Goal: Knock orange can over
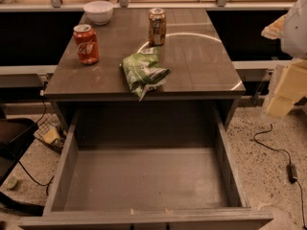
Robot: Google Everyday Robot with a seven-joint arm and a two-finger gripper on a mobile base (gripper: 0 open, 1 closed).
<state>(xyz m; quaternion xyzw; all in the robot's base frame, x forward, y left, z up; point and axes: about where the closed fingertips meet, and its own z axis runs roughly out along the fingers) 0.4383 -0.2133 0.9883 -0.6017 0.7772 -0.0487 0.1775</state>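
While the orange can [157,27] stands upright near the middle of the tabletop [206,71], just right of centre, the gripper [283,92] hangs out beyond the right edge, off the table altogether and above the speckled floor [268,176]. Can and gripper are well apart, with the whole bare right-hand stretch of tabletop between them. The gripper shows only as pale, blocky shapes cut off by the side of the view, and I cannot tell whether it is spread or pressed together. It touches nothing on the table, and I can make out nothing held in it.

Around the can: a crumpled green bag [143,72] lies just in front of it, running toward the front edge, with one corner poking over that edge. A red cola can [86,44] stands upright near the left edge, clear of the orange one. A white bowl [98,12] sits at the far left corner. Below the front edge a drawer [72,162] is pulled out wide. A dark cable [276,145] trails across the floor to the right.
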